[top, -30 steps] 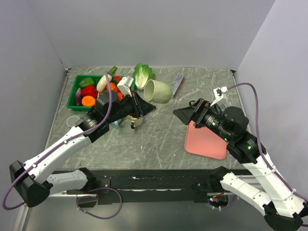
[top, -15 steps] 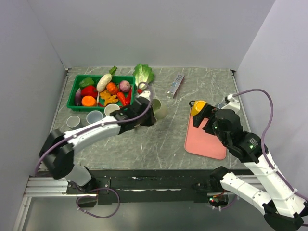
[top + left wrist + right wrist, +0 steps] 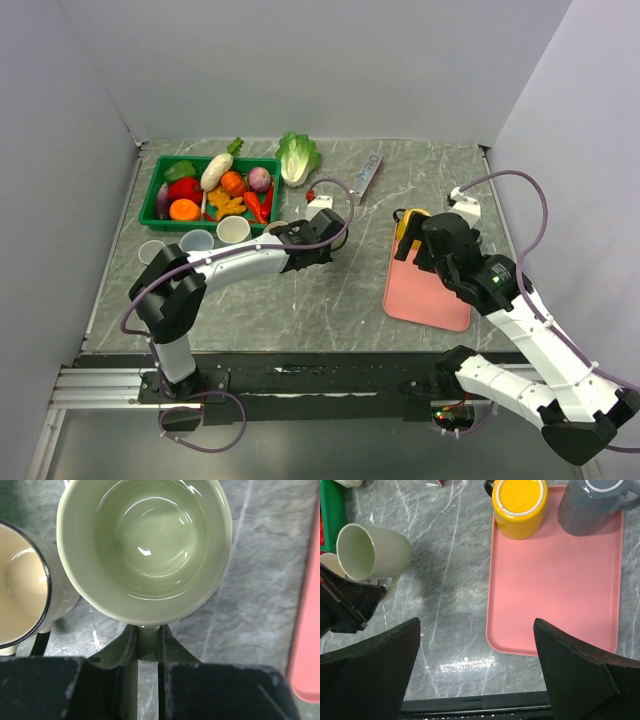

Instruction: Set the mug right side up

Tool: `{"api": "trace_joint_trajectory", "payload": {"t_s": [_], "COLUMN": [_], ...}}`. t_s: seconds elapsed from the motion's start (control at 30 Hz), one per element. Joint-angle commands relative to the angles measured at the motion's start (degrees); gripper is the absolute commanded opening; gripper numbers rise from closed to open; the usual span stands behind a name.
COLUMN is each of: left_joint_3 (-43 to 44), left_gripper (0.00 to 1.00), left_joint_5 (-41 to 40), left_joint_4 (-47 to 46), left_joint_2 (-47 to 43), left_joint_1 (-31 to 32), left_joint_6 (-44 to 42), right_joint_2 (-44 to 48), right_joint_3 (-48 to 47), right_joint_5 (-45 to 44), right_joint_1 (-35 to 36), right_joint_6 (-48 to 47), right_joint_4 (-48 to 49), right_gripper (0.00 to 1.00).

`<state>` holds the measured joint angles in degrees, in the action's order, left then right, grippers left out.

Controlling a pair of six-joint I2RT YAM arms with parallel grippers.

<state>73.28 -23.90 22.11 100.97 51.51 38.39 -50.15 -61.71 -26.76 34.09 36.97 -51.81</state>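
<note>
My left tool point(image 3: 148, 636) is pinching the handle point(image 3: 148, 650) of the pale green mug point(image 3: 145, 550). The mug is nearly upright in the middle of the tabletop point(image 3: 260, 580), just beside a cream cup point(image 3: 22, 605). I judge the turn almost done; setting it down is left. My right tool point(image 3: 476, 625) is spread wide and holds nothing.

Upturned cup point(image 3: 519, 505) on the tray's point(image 3: 555, 600) far left corner, handled cup point(image 3: 587, 505) on its far right corner, mug point(image 3: 372, 552) left of the tray, small cup point(image 3: 20, 595) just beside the mug, farther left, vegetable bin point(image 3: 152, 190) far left and behind, lettuce point(image 3: 297, 155) behind-left.
</note>
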Motion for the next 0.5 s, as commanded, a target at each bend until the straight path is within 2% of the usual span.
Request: {"api": "trace_joint_trajectory", "payload": {"t_s": [0.0,0.47], "left_joint_3": [-0.76,0.29], "left_gripper": [0.01,0.01], "left_joint_5": [-6.42,-6.51], "left_joint_4": [-5.41,-2.42], "left_joint_2": [-1.47,1.51], "left_joint_1": [0.26,0.79], "left_joint_6": [2.04,2.21], "right_joint_2": [-1.44,-4.43], "right_joint_3": [-0.60,-1.39], "right_joint_5": [0.48,3.12], "right_joint_1": [-0.77,-2.00], "right_joint_6": [0.82,1.79], "right_joint_4": [0.84,-0.31], "right_gripper": [1.00,1.00]}}
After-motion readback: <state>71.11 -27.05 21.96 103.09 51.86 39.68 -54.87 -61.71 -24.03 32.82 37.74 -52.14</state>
